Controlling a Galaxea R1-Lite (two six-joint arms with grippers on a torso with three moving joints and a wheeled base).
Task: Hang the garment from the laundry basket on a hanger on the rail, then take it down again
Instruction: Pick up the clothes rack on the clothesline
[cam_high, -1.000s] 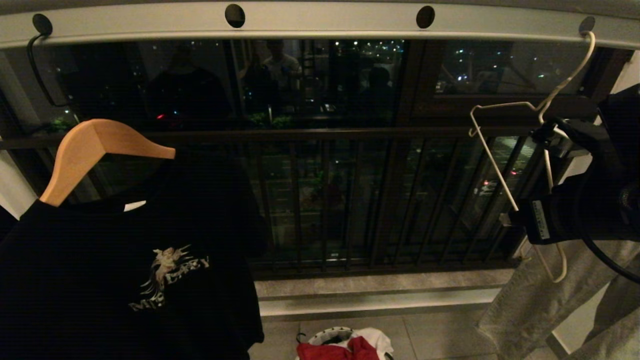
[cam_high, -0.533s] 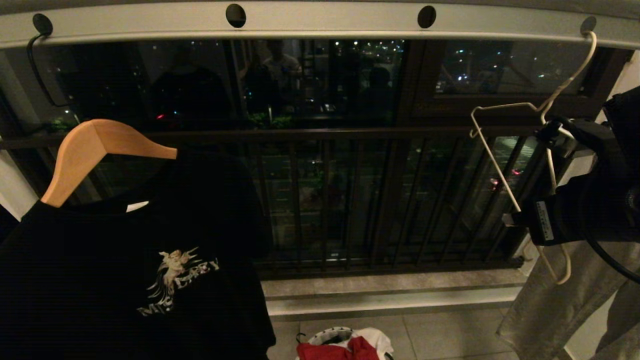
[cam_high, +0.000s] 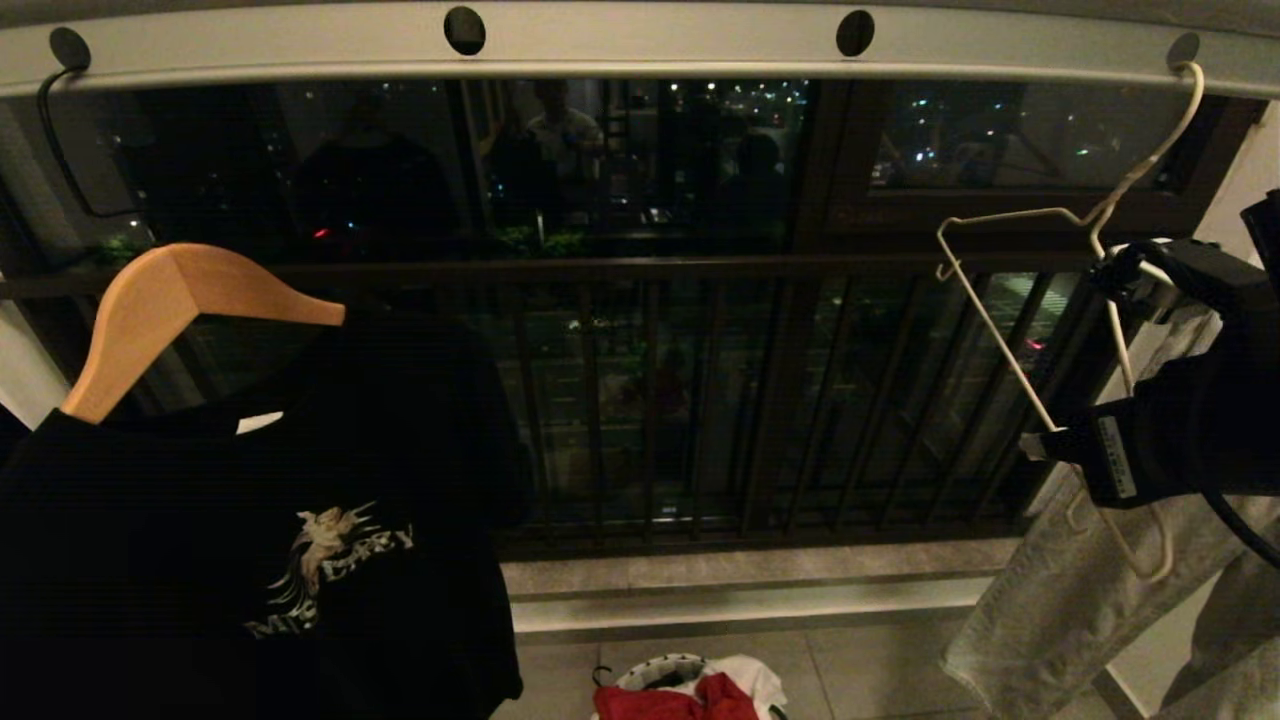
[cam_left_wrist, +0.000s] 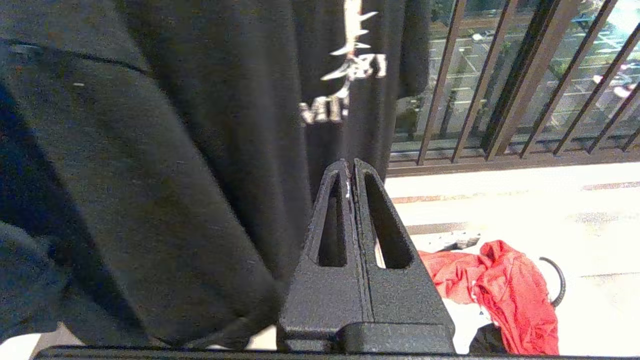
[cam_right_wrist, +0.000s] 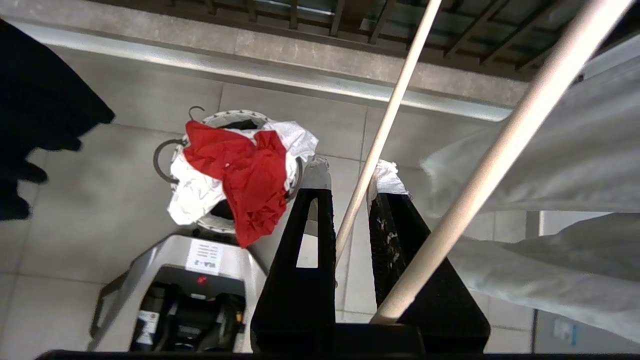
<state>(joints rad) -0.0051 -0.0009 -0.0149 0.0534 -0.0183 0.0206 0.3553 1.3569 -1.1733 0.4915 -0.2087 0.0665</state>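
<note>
White wire of the hanger (cam_right_wrist: 385, 130) was clamped by the right gripper (cam_right_wrist: 350, 175) at three o'clock. The left gripper (cam_left_wrist: 350, 172) was kept shut, empty. The garment (cam_right_wrist: 240, 170) was left in the basket (cam_right_wrist: 220, 120).

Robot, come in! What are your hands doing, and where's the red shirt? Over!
Right hand around white hanger on the rail. Left hand shut, empty. Red shirt in basket. Nothing blocking.

Black T-shirt (cam_high: 250, 540) on wooden hanger (cam_high: 160, 310); grey trousers (cam_high: 1060, 610) hanging right
</note>
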